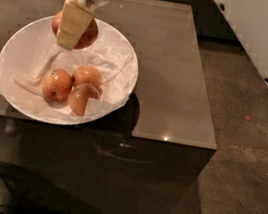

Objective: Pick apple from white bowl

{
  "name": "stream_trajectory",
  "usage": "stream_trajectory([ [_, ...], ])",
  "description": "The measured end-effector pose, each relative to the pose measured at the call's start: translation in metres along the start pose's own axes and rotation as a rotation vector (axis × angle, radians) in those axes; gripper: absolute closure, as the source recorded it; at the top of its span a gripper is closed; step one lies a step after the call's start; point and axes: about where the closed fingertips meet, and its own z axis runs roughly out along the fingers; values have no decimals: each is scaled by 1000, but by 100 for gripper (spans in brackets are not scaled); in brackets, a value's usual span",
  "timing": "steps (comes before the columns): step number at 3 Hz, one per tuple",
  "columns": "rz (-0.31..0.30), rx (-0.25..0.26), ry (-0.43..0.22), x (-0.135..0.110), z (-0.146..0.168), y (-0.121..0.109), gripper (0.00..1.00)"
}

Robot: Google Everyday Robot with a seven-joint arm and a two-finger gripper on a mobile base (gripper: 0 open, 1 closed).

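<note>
Here, the end effector [73, 32] clamps the apple [90, 35] above the white bowl [20, 51].

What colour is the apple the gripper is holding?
Orange-red, seen in the camera view; the gripper holds the apple above the white bowl.

The apple [90, 35], round and orange-red, is clamped in the claw [73, 32], whose pale finger [73, 21] covers its middle. It hangs over the 12 o'clock edge of the white bowl [24, 48]. The bowl is wide, shallow and lined with crumpled paper [108, 62]. It stands upright at about 8 o'clock on the table [182, 61].
</note>
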Motion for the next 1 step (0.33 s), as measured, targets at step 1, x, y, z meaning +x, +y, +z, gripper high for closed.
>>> stream_trajectory([
  [1,-11,39,-8,-9,-31,-11,100],
])
